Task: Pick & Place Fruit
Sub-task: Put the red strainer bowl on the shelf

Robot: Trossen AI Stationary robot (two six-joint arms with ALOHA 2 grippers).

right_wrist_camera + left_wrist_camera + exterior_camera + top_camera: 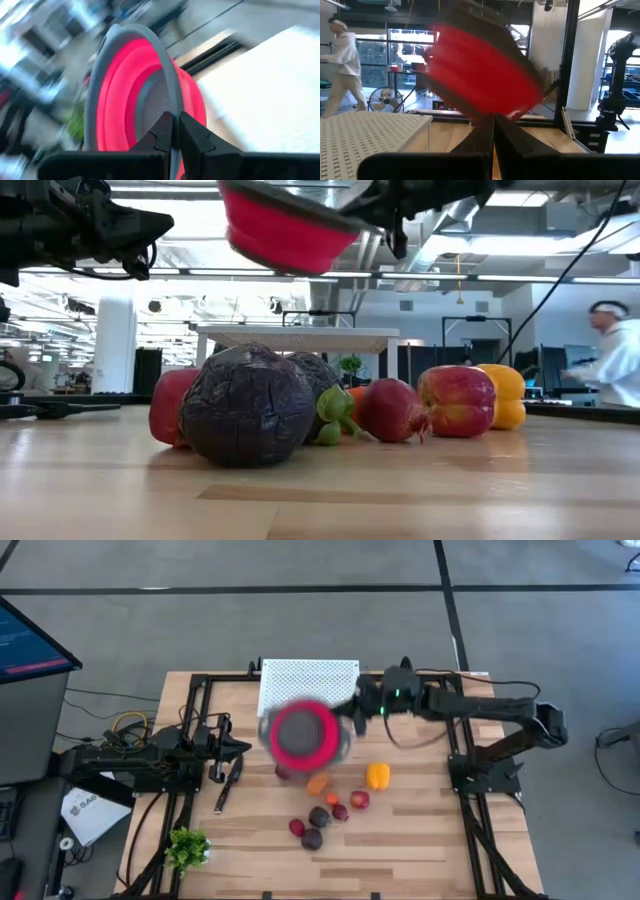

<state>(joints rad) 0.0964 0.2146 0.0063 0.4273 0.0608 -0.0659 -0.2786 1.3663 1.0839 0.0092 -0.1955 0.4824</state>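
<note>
The right gripper (174,131) is gripping the red bowl (304,734) by its rim, jaws clenched. The fruit (325,812) is lying on the surface (420,830), probably light, smooth, rolling easily; better taken across the middle. The left gripper (238,748) is waiting, jaws closed.

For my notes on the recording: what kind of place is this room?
Probably a robotics lab or open workshop. A wooden table carries two framed robot arms, a monitor stands beside it, and beyond are more workbenches, ceiling ducts and a person at another station.
</note>
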